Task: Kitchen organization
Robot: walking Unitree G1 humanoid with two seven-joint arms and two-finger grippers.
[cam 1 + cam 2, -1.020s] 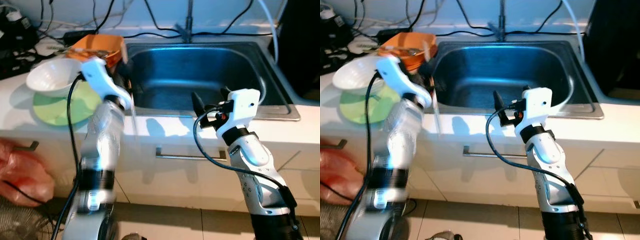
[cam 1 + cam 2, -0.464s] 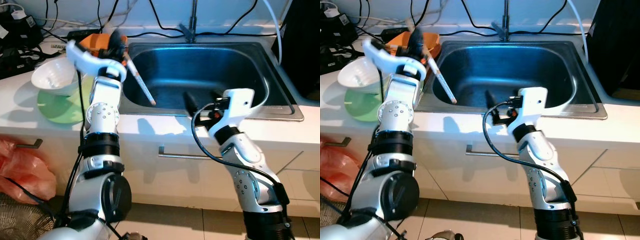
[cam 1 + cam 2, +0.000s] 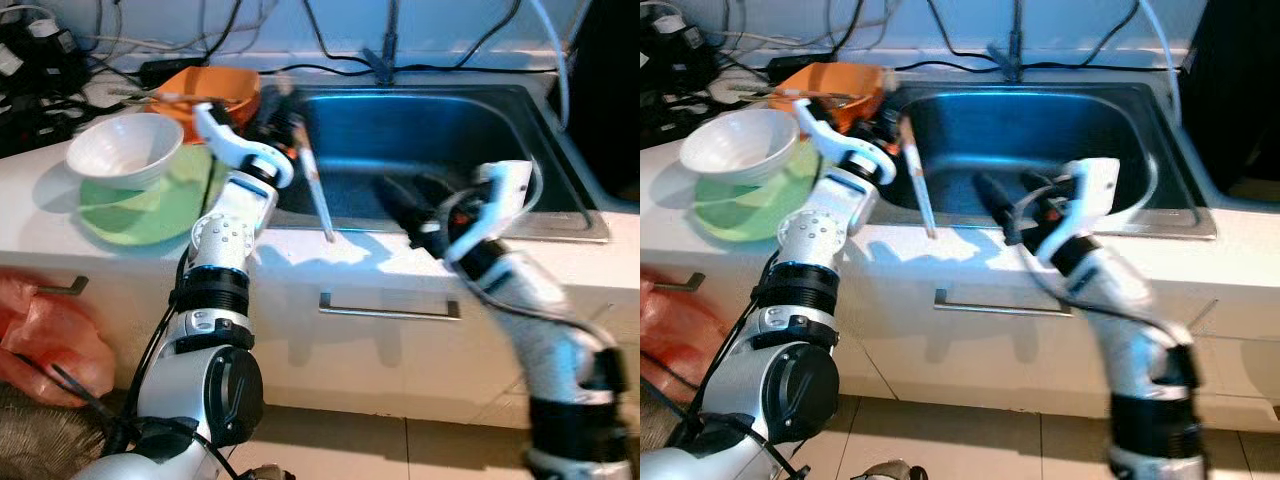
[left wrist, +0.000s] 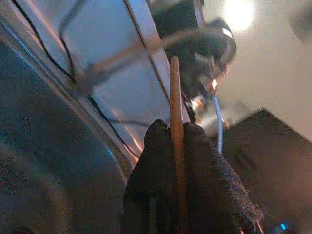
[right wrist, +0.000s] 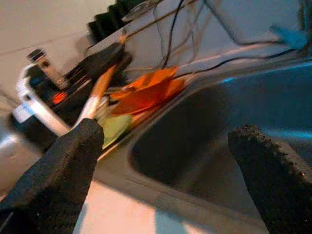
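My left gripper (image 3: pixel 285 115) is shut on a long orange-and-white stick (image 3: pixel 318 195) at the sink's left rim. The stick slants down, and its white tip hangs over the front counter edge. In the left wrist view both black fingers (image 4: pixel 195 161) pinch the stick (image 4: pixel 174 87). My right gripper (image 3: pixel 400 185) is open over the sink's front rim, blurred by motion; its two pads (image 5: pixel 63 165) stand wide apart with nothing between them. The steel sink (image 3: pixel 500 120) lies behind both grippers.
A white bowl (image 3: pixel 125 150) sits on a green plate (image 3: pixel 140 205) on the left counter, with an orange container (image 3: pixel 210 85) behind it. The faucet (image 3: pixel 388 50) and cables run along the back wall. A drawer handle (image 3: pixel 390 308) lies below; a red bag (image 3: pixel 40 340) is at lower left.
My left gripper has swung the stick a little rightward. My right arm has shifted right and is blurred by motion.
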